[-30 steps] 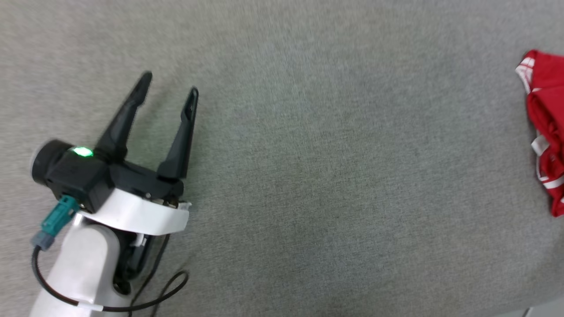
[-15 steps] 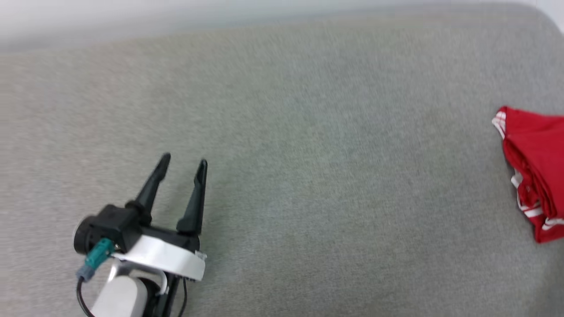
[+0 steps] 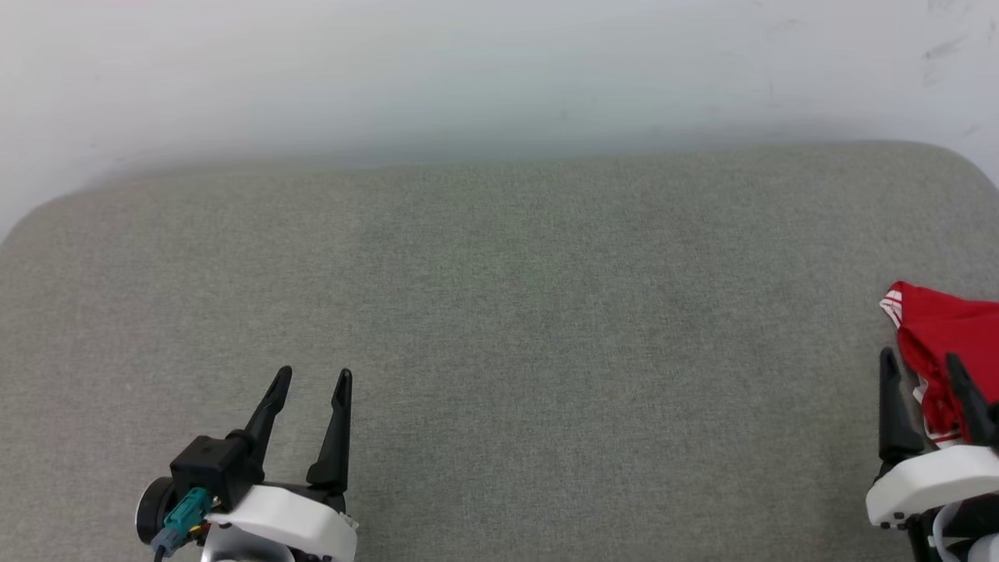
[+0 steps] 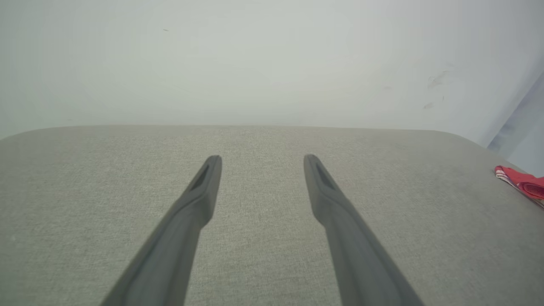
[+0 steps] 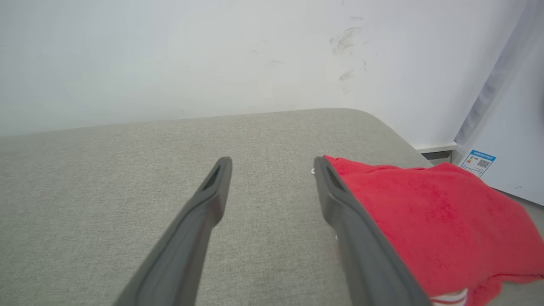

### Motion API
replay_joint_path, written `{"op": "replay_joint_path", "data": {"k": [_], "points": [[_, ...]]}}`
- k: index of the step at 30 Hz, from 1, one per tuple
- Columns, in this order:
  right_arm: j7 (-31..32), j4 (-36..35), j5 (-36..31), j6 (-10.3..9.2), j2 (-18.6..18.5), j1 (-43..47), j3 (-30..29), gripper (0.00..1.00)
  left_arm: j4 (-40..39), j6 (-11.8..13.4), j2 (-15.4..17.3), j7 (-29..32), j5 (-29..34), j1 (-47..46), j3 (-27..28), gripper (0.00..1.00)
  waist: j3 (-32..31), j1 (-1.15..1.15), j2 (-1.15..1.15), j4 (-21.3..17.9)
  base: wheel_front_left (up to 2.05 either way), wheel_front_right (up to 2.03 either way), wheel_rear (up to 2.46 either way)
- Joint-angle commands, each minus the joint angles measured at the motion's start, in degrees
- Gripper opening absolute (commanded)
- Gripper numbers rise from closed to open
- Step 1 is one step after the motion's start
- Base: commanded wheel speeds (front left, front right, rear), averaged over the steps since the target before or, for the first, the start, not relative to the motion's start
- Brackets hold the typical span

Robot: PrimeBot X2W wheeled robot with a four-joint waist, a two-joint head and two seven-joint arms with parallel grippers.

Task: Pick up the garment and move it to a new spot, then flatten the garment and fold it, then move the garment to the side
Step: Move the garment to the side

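The garment, bright red with white striped trim, lies folded at the far right edge of the grey cushioned surface. In the right wrist view the garment lies just right of the fingers. My right gripper stands open at the lower right, its fingers beside and over the garment's near-left edge, nothing between them. My left gripper is open at the lower left above bare grey surface. In the left wrist view a corner of the garment lies far right.
A pale wall rises behind the surface's rounded far edge. In the right wrist view a white panel with a blue label stands beyond the surface's right end.
The head camera has tilted up, so the far edge and wall now show. My right gripper has come into the picture beside the garment. Both grippers stay open.
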Motion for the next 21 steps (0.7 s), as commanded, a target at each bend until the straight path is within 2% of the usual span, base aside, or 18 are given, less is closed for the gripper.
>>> {"op": "replay_joint_path", "data": {"k": [1, 8, 9, 15, 21], "points": [[0.2, -1.6, 0.5, -0.04, 0.5, 2.0, 1.1, 1.00, 0.3, 0.4, -0.2, -0.2, 0.3, 1.2, 0.2, 1.00, -2.3, 0.01, 0.00, 1.4, 0.00, 0.00, 0.00], [2.4, -9.9, 1.9, -0.04, 2.4, 7.2, 6.3, 1.00, 0.5, 1.4, -0.9, -0.4, 0.2, 4.0, 2.0, 1.00, -5.0, 0.01, 0.00, 2.4, 0.00, 0.00, 0.00], [3.1, -13.4, 1.5, -0.04, 2.7, 9.0, 7.9, 1.00, 0.6, 1.4, -1.1, -0.5, 0.6, 5.0, 2.6, 1.00, -5.5, 0.01, 0.00, 2.7, 0.00, 0.00, 0.00], [5.2, -19.5, 0.9, -0.04, 3.0, 12.6, 9.1, 1.00, 1.3, 1.0, -1.7, -0.5, 1.3, 5.7, 3.5, 1.00, -6.0, 0.01, 0.00, 2.9, 0.00, 0.00, 0.00], [6.4, -22.1, 1.7, -0.04, 3.1, 14.4, 9.7, 1.00, 1.7, 0.4, -2.4, -0.5, 2.6, 5.7, 4.4, 1.00, -5.9, 0.01, 0.00, 2.6, 0.00, 0.00, 0.00]]}}
